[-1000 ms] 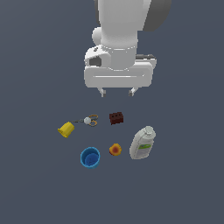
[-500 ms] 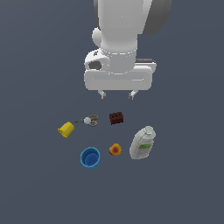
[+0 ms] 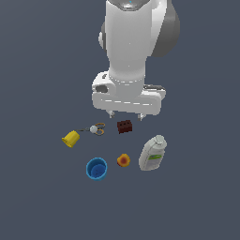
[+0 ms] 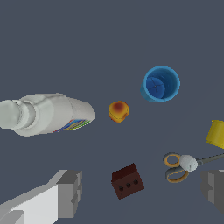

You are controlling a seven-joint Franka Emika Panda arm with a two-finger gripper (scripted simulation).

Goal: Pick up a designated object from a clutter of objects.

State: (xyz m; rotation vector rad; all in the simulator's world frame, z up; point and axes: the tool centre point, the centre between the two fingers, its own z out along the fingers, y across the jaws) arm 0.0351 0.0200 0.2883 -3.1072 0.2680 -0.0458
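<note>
The designated object, a small orange-yellow fruit with a red blotch, lies between the blue cup and the white labelled bottle. My gripper is open and empty, above and behind the clutter, closest to the dark brown brick. In the wrist view the fruit lies apart from the grey fingers, beyond the brick. The gripper holds nothing.
A small yellow cup lies on its side at the exterior view's left. A small metal ringed item lies between it and the brick. The wrist view shows the bottle, blue cup, ringed item and yellow cup.
The arm has lowered toward the clutter, so the open gripper now hangs lower, but still well above the brick. No object has moved.
</note>
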